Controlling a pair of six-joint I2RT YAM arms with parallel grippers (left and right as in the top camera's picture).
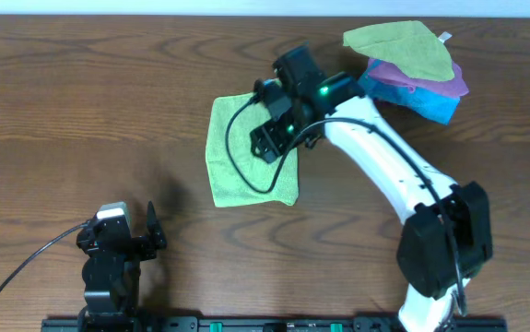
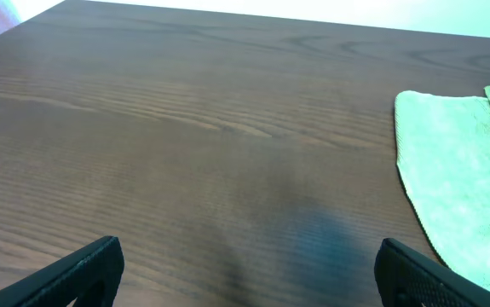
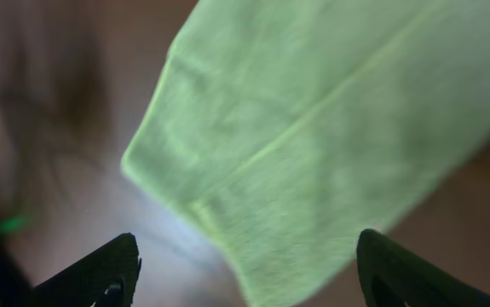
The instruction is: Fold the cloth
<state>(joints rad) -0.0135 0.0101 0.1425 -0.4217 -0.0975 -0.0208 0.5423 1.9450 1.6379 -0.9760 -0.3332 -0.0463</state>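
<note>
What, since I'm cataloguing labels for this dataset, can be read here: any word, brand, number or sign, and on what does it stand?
No text is readable in any view.
White tag at the edge of the second green cloth: too small to read.
Lime-green cloth and table: no print visible.

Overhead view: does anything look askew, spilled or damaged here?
Nothing is spilled or damaged. The cloth, below the open right gripper, lies slightly skewed, and its folded edges are not lined up. At far right, a second green cloth, a purple cloth and a blue cloth sit in an untidy heap.
</note>
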